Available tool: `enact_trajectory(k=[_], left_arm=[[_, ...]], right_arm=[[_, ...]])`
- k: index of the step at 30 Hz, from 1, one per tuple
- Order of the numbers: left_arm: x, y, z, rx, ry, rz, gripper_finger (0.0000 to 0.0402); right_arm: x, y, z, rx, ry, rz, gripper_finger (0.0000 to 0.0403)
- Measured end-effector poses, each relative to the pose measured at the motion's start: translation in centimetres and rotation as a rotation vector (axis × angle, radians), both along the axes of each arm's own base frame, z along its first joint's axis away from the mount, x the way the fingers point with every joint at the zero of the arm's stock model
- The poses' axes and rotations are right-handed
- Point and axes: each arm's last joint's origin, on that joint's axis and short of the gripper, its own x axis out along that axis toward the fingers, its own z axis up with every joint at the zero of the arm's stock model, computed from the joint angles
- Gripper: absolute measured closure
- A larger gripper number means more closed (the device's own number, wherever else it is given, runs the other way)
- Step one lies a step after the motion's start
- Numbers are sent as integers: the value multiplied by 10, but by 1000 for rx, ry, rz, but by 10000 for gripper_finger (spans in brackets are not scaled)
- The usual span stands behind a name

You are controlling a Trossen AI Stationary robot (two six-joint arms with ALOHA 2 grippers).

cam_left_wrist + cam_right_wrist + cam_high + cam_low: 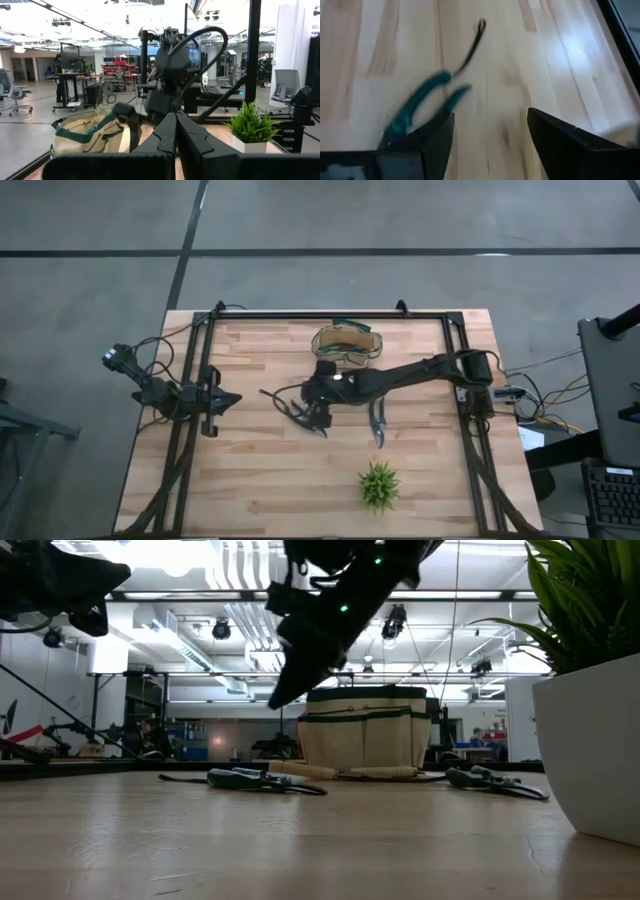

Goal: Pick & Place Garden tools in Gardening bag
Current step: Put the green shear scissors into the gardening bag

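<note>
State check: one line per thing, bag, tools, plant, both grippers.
gardening bag: upright at the table's far edge, no tool seen going in.
teal-handled shears: flat on the table, handles spread, not gripped.
grey shears: flat on the table, untouched.
plant: upright in its pot.
right gripper: open, above the teal-handled shears.
left gripper: shut, parked at the table's left side.

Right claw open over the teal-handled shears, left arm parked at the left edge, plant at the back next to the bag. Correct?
Not quite. The plant stands at the front edge, across the table from the bag, as the high view shows. Right claw open over the shears and left claw parked: yes.
</note>
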Motion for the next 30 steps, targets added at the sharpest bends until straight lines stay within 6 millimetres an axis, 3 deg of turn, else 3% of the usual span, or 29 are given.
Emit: enact_trajectory(k=[9,16,21,30], left_arm=[[0,0,0,-1,-1,0,388],[0,0,0,1,1,0,388],[0,0,0,1,2,0,388],[0,0,0,2,3,1,388]], right_arm=[[-69,-6,25,47,113,-88,163],[-116,-19,26,119,108,-137,165],[-133,-29,6,146,162,-169,174],[-139,-33,-18,123,163,-141,188]])
